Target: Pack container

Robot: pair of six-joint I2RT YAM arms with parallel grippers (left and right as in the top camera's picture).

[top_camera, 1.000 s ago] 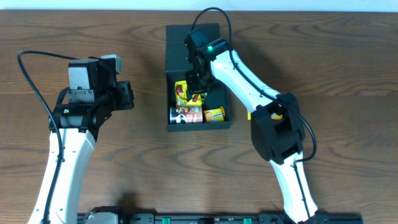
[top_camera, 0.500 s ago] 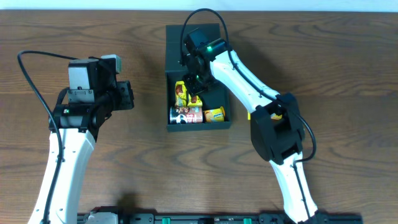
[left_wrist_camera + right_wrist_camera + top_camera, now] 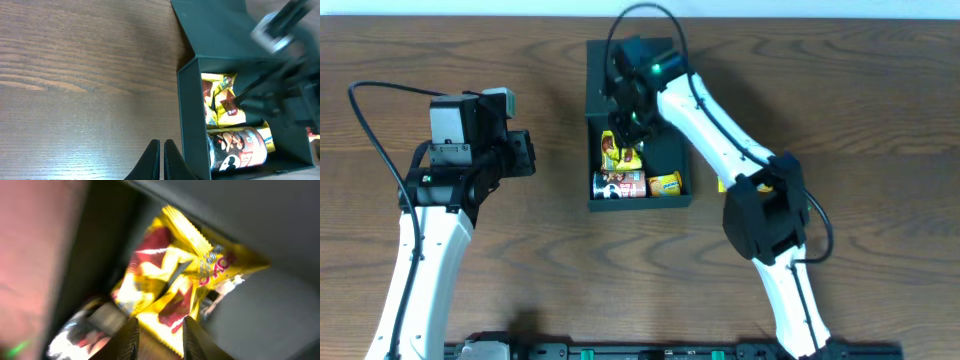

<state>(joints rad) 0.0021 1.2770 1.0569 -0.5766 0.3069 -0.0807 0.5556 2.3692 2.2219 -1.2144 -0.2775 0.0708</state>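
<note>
The container (image 3: pixel 672 150) is a dark teal box in the middle of the table, with its flap lid (image 3: pixel 600 60) folded open at the far side. It also shows in the left wrist view (image 3: pixel 192 125). Inside lie two yellow-and-red snack packets (image 3: pixel 616 156), a red can (image 3: pixel 618 184) and a small yellow packet (image 3: pixel 666 184). My right gripper (image 3: pixel 628 140) is rising above the box at its far left. Its fingers (image 3: pixel 131 340) stand close together with nothing between them. My left gripper (image 3: pixel 525 155) is shut and empty, over bare table left of the box (image 3: pixel 162 160).
A small yellow item (image 3: pixel 721 184) lies on the table just right of the box, partly hidden by my right arm. The box's left wall stands close to my left fingertips in the left wrist view. Brown wooden table all round.
My right gripper has moved toward the far left of the box, over the yellow-and-red packets. The left arm has not moved.
</note>
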